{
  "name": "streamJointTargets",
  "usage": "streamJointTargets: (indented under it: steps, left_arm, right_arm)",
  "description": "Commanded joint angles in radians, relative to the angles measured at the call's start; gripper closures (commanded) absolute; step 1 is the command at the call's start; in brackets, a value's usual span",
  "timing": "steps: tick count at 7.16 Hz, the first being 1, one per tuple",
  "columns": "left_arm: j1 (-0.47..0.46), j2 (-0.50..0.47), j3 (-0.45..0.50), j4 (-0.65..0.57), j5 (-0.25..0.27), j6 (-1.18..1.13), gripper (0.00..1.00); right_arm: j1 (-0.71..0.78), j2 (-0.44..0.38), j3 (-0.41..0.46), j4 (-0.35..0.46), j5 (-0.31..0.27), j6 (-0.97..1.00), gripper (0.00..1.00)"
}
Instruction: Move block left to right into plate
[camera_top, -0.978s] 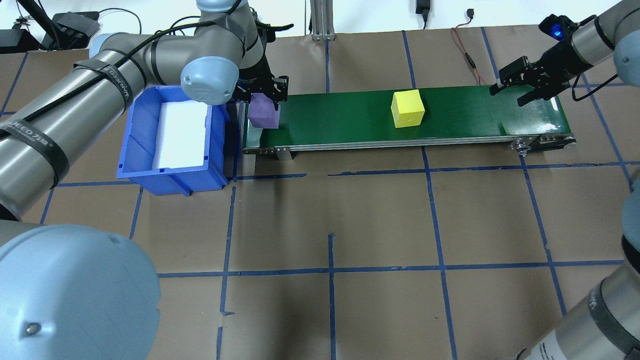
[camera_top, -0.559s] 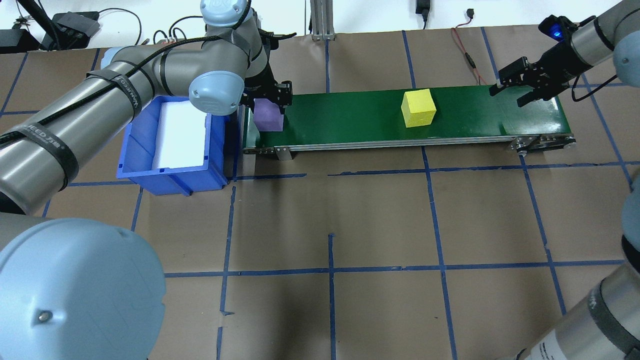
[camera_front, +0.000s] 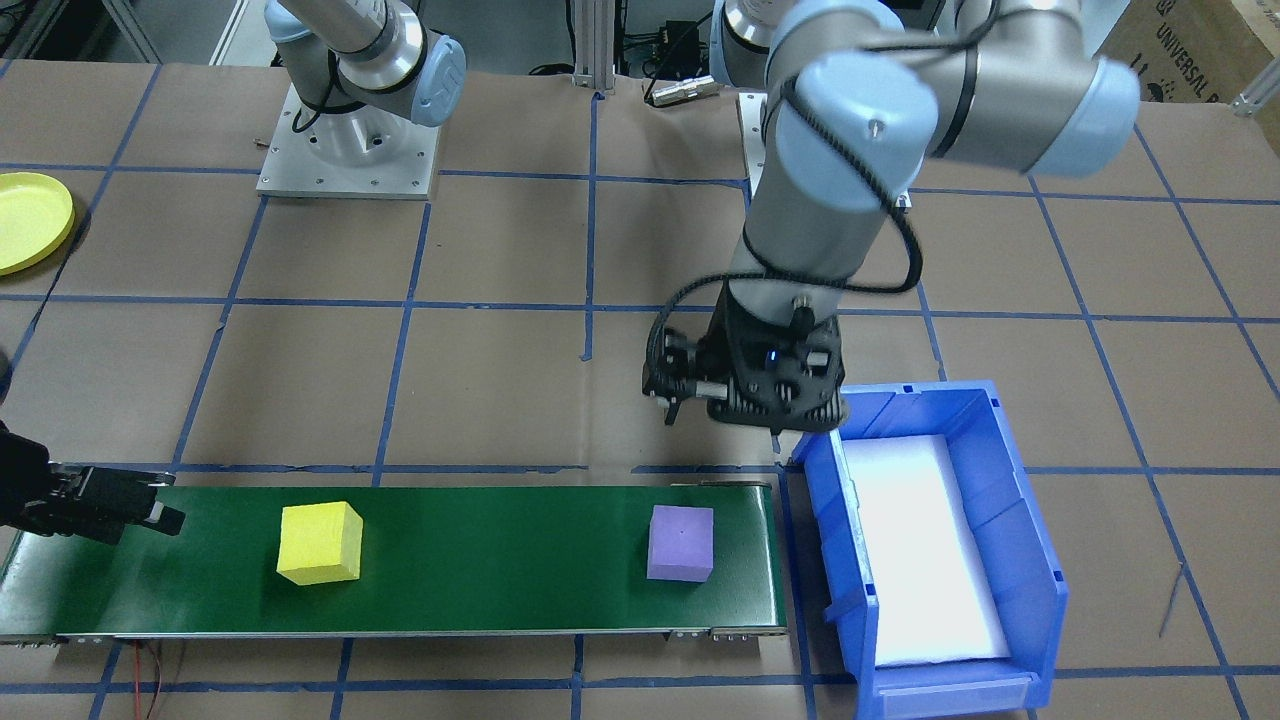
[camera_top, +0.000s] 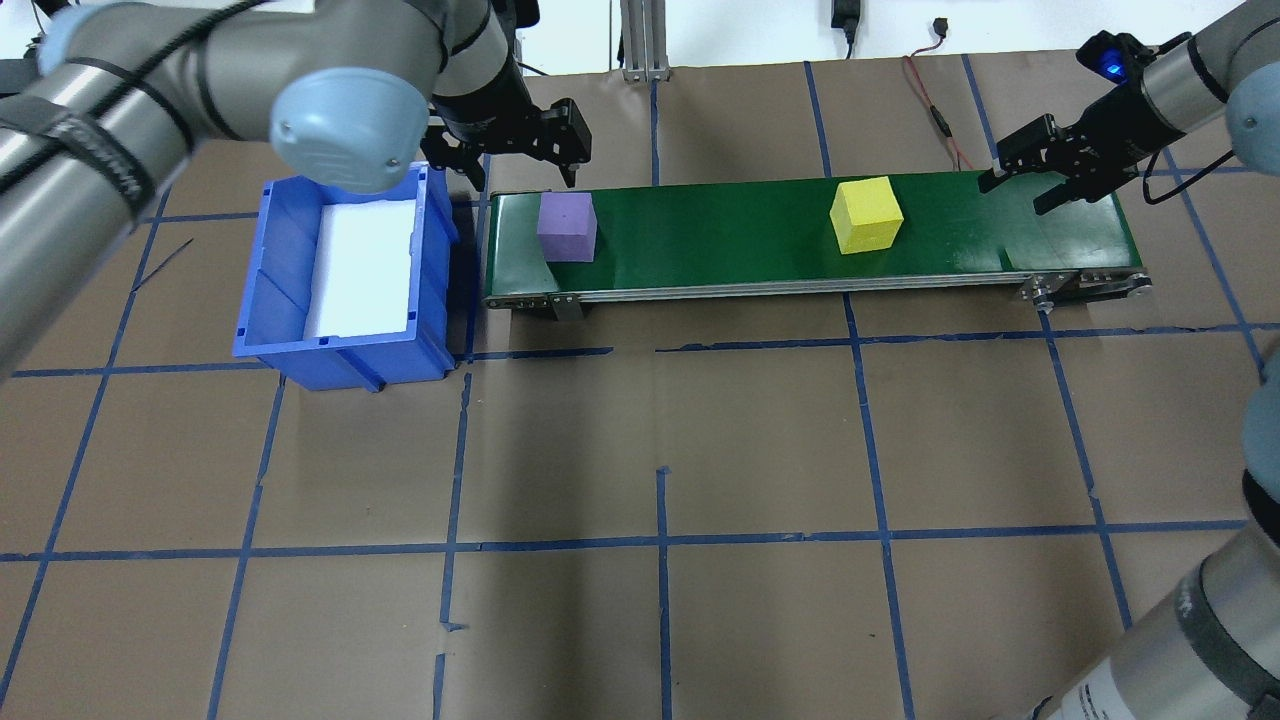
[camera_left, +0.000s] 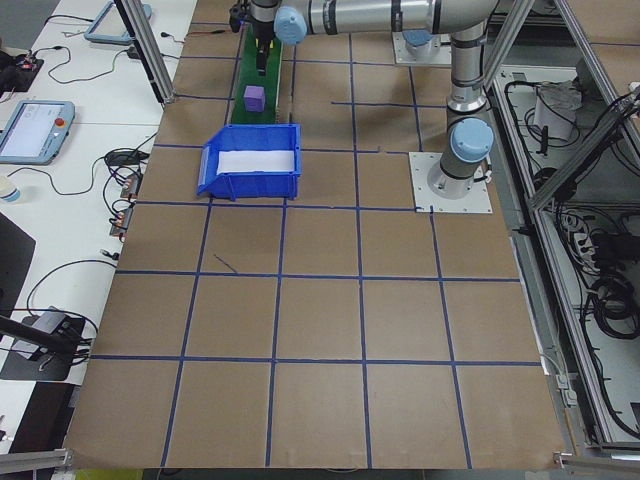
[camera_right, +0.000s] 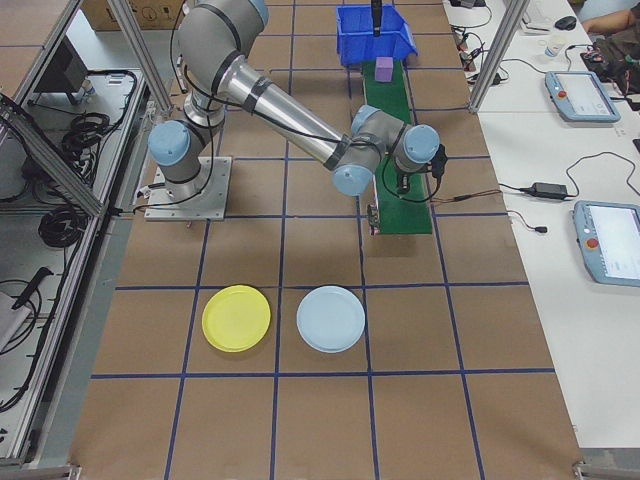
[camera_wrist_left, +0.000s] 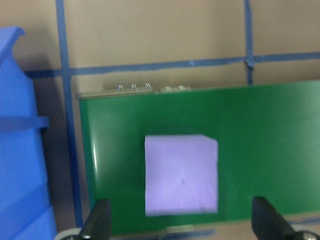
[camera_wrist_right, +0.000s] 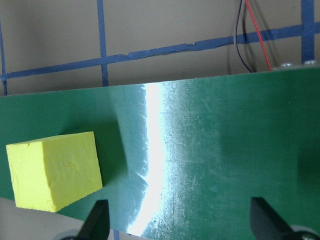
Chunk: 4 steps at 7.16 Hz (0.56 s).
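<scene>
A purple block (camera_top: 567, 227) (camera_front: 681, 543) (camera_wrist_left: 181, 174) sits free near the left end of the green conveyor belt (camera_top: 720, 235). My left gripper (camera_top: 525, 172) (camera_front: 722, 422) hovers above and just behind it, open and holding nothing. A yellow block (camera_top: 866, 215) (camera_front: 319, 543) (camera_wrist_right: 55, 171) lies further right on the belt. My right gripper (camera_top: 1020, 190) (camera_front: 155, 503) stands open over the belt's right end, apart from the yellow block. The yellow plate (camera_right: 236, 318) (camera_front: 30, 220) lies on the table on my right side, far from the belt.
A blue bin (camera_top: 340, 345) with a white liner stands against the belt's left end, under my left arm. A pale blue plate (camera_right: 331, 319) lies beside the yellow one. Red and black wires (camera_top: 935, 115) run behind the belt's right end.
My left gripper has come off the purple block, risen and drawn back from the belt. Both blocks have travelled right along the belt. The right arm has not moved.
</scene>
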Motion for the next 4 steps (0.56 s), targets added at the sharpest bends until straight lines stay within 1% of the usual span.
streamJointTargets:
  steps: [1,2,3,4]
  left_arm:
    - [-0.002,0.162,-0.017,-0.138,0.009,0.005,0.00]
    - [0.001,0.190,-0.040,-0.177,0.013,0.016,0.00]
    - [0.024,0.219,-0.080,-0.170,0.013,0.025,0.00]
    - [0.076,0.243,-0.103,-0.185,0.016,0.027,0.00]
  right_arm:
    - [0.000,0.000,0.001,-0.001,0.001,0.000,0.00]
    - [0.000,0.001,0.001,0.000,0.001,0.000,0.00]
    - [0.000,0.001,0.001,0.000,0.001,0.000,0.00]
    - [0.000,0.001,0.001,0.000,0.001,0.000,0.00]
